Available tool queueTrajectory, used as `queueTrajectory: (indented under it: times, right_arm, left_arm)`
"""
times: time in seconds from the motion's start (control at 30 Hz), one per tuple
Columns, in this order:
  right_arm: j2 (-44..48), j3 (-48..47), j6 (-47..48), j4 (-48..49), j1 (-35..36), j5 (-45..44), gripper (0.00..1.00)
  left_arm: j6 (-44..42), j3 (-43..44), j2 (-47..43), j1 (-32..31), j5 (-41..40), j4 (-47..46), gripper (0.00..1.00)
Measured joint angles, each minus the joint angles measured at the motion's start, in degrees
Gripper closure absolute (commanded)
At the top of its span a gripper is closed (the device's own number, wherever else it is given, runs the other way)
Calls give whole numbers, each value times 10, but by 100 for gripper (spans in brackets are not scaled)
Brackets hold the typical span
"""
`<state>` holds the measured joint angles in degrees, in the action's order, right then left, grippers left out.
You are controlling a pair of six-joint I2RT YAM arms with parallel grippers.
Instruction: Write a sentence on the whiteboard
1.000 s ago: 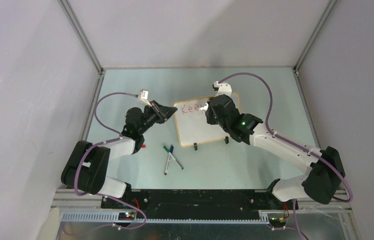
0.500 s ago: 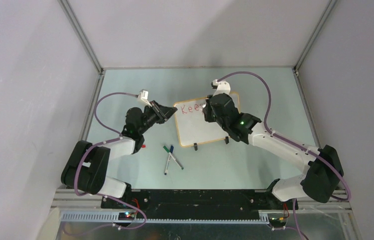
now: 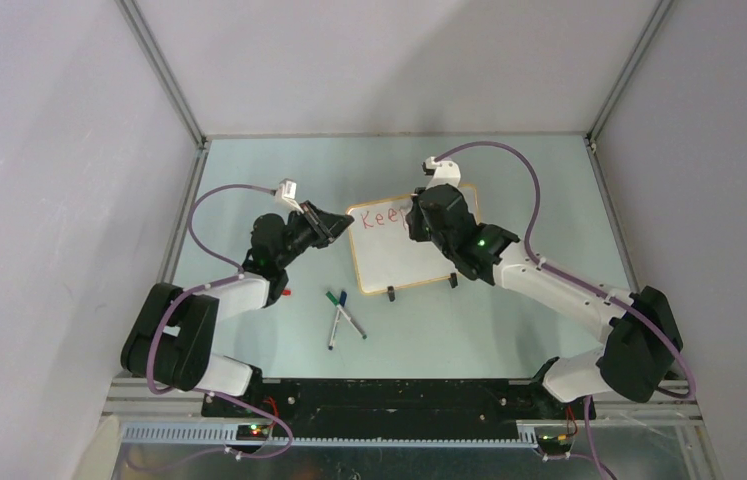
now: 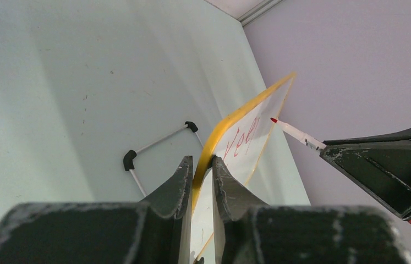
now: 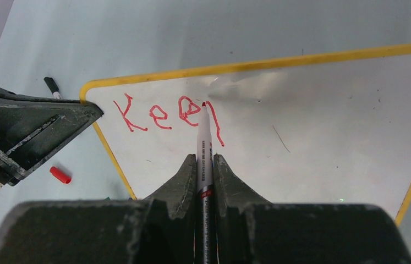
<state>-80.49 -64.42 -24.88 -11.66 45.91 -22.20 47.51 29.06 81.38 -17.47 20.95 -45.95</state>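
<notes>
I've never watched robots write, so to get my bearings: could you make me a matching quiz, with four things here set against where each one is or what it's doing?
Things:
1. left gripper
2. right gripper
3. red cap
4. spare markers

Places or states:
a. shut on the red marker
b. lying together on the table, near the feet of the whiteboard
c. lying alone on the table
d. shut on the whiteboard's edge

Pairs: 1-d, 2-a, 3-c, 4-b.
</notes>
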Motion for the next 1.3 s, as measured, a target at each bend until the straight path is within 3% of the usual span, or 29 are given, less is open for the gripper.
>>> queueTrajectory:
  times: [1.3]
  right_arm:
    - [-23, 0, -3, 11, -14, 5, 100]
  left_arm:
    - [0, 0, -1, 0, -8, 0, 84]
